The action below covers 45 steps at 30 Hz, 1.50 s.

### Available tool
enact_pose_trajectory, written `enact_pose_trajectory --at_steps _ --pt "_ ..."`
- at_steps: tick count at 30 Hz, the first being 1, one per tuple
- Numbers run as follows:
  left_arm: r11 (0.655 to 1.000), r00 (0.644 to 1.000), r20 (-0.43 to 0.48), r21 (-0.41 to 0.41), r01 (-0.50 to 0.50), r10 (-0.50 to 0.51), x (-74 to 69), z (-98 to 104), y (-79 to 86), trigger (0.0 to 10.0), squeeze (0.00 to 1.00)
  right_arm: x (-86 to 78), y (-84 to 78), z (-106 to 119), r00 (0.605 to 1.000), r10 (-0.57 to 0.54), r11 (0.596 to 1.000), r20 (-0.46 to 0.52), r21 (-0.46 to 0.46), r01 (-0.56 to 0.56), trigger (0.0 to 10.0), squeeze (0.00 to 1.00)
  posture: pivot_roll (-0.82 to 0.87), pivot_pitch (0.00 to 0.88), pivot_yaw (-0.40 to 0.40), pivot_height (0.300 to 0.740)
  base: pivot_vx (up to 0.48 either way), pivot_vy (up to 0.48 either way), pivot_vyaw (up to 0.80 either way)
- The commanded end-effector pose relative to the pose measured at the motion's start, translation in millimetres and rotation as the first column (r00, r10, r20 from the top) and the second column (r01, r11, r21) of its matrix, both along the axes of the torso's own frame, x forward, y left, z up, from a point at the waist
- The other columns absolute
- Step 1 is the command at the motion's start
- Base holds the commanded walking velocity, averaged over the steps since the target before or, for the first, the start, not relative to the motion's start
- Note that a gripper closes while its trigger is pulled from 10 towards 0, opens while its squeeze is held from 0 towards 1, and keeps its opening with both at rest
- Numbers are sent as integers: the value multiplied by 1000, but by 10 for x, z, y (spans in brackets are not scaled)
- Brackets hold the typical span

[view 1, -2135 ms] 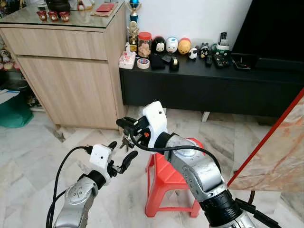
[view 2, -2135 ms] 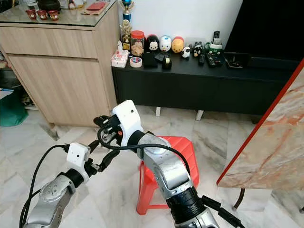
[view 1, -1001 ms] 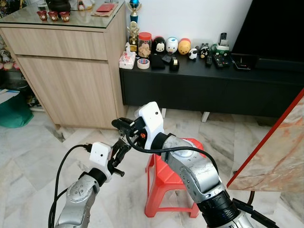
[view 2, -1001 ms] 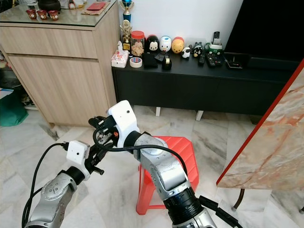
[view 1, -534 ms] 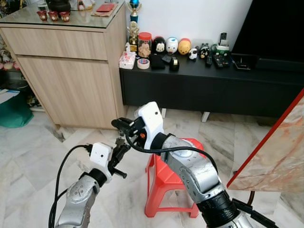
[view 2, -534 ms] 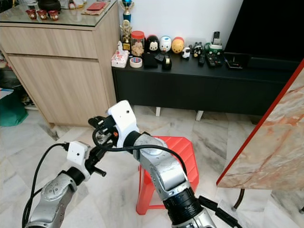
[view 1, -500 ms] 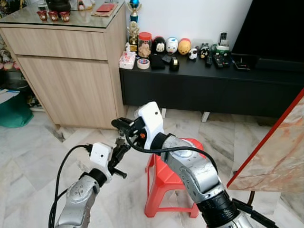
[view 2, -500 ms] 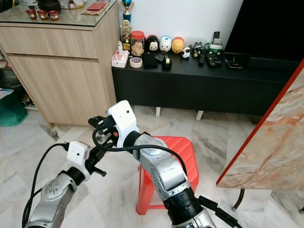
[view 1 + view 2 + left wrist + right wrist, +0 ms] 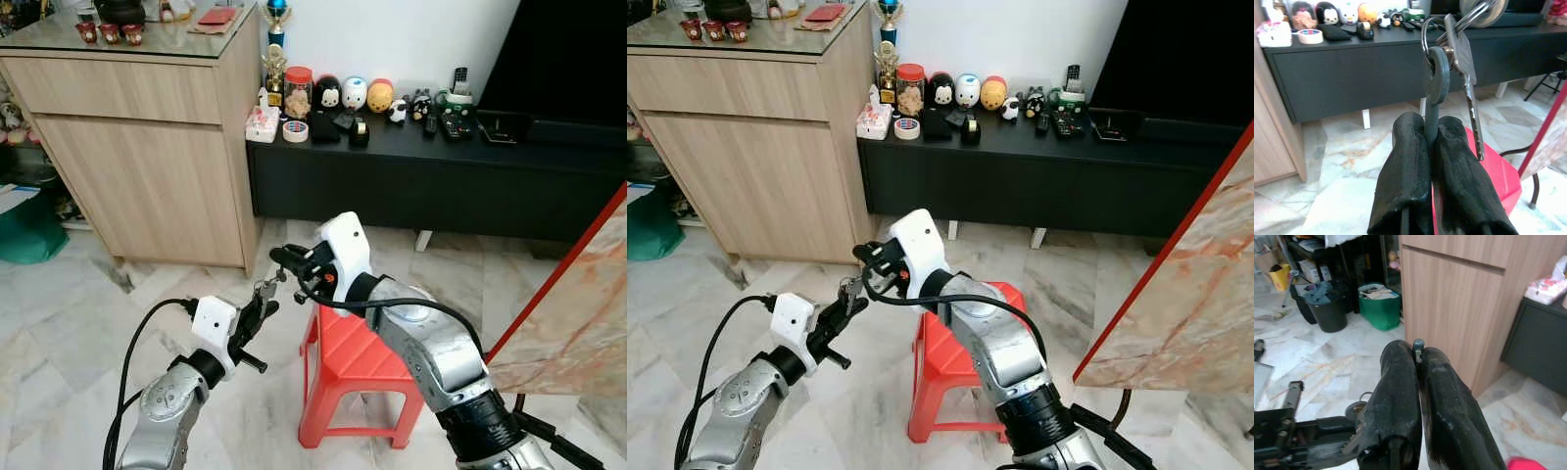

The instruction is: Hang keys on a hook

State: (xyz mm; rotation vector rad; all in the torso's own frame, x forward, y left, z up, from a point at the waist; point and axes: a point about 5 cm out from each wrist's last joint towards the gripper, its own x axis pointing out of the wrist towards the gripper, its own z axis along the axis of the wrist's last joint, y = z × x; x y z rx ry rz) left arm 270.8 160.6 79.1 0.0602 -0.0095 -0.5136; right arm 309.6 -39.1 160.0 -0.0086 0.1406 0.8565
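Keys (image 9: 1449, 63) pinched in our left gripper (image 9: 263, 306), fingers clamped on dark key's shaft, bunch above floor at stool's (image 9: 345, 354) 9 o'clock. Our right gripper (image 9: 284, 258), at keys' 1 o'clock, fingers pressed together on small dark tip.

Red plastic stool (image 9: 345, 357) on marble floor (image 9: 69, 323). Wooden cabinet (image 9: 147, 157) at left; low black counter (image 9: 431, 181) beside it carries jar (image 9: 298, 90), tape roll (image 9: 295, 130), figurines (image 9: 355, 93), remotes (image 9: 456, 122).
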Motion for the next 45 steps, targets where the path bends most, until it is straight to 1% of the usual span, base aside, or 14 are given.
enact_pose_trajectory --at_steps 1,11,13,22,23,24,27,28,29,30,35,38,39,45 --pt "999 997 -49 8 -53 53 -44 -78 147 0 0 134 -377 -27 987 -162 987 -4 -9 162 10000 0 40 26 -74 740 0 0 0" --pt "999 998 -61 23 -31 32 -63 -80 151 0 0 190 -619 -326 959 -267 963 -94 -59 262 10000 0 48 29 -68 740 0 0 0" --pt "999 997 -65 24 -27 29 -68 -81 149 0 0 190 -667 -442 948 -292 956 -125 -82 283 10000 0 50 30 -68 740 0 0 0" --pt "999 997 -69 28 -20 22 -76 -85 139 0 0 188 -701 -572 936 -313 949 -162 -89 302 10000 0 50 25 -65 740 0 0 0" --pt "999 997 -69 29 -19 21 -76 -86 138 0 0 188 -698 -577 936 -311 950 -166 -83 301 10000 173 51 22 -64 740 0 0 0" --pt "999 997 -69 30 -18 20 -74 -85 137 0 0 191 -693 -586 936 -309 951 -171 -75 300 10000 1000 51 22 -64 740 0 0 0" --pt "999 997 -69 30 -17 19 -71 -83 137 0 0 201 -693 -598 936 -310 950 -167 -76 302 10000 1000 53 16 -63 740 0 0 0" --pt "999 997 -69 31 -17 19 -70 -83 138 0 0 204 -694 -600 936 -312 950 -164 -79 303 10000 86 53 15 -63 740 0 0 0" --pt "999 997 -70 31 -17 19 -70 -83 138 0 0 206 -695 -602 936 -313 949 -163 -80 304 10000 86 53 15 -63 740 0 0 0" --pt "999 997 -70 31 -18 20 -69 -84 140 0 0 209 -700 -608 934 -318 948 -162 -83 308 10000 0 52 13 -62 740 0 0 0" --pt "999 997 -72 33 -19 21 -72 -88 141 0 0 216 -729 -639 929 -331 943 -168 -93 319 10000 0 52 12 -63 740 0 0 0" --pt "999 997 -77 36 -20 23 -79 -99 147 0 0 201 -747 -682 926 -319 948 -204 -81 309 10000 0 51 14 -63 740 0 0 0" --pt "999 997 -77 36 -21 24 -80 -99 147 0 0 198 -751 -686 924 -318 948 -210 -77 309 10000 1000 51 16 -64 740 0 0 0" --pt "999 997 -76 32 -21 23 -83 -99 139 0 0 182 -776 -725 929 -291 956 -227 -88 278 10000 1000 52 20 -64 740 0 0 0"
